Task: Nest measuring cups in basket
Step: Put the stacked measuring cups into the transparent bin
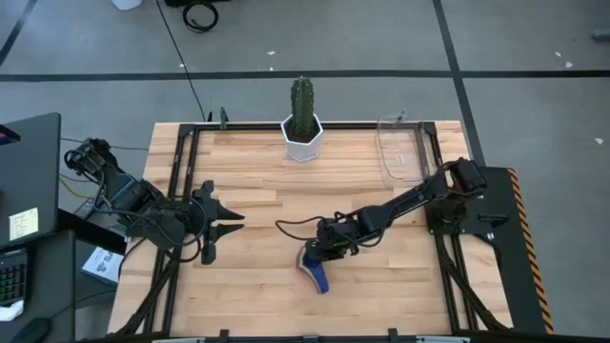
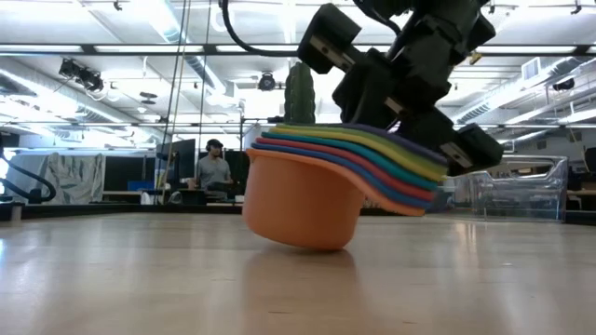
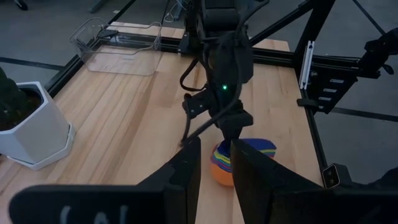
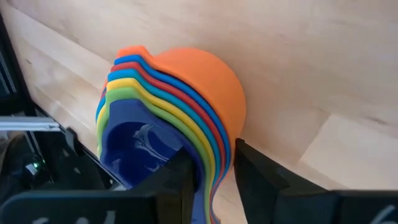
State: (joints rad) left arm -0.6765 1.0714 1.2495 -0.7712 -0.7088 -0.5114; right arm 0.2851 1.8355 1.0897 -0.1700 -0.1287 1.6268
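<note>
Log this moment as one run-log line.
stage: cups nested, not yet in basket | right hand: part open, astride side of stack of measuring cups, tilted on table | left hand: open, waiting apart

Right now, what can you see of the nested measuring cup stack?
The stack of nested plastic measuring cups is seven round scoops, one inside another: orange outermost, then blue, red, teal, yellow and green layers, and a blue-looking cup innermost. It looks like smooth, matte plastic. It sits tilted, the orange bowl's bottom on the light wooden table near the front edge. The right gripper has its fingers part open astride the nested cup walls. The stack is far from the clear plastic rectangular basket.
</note>
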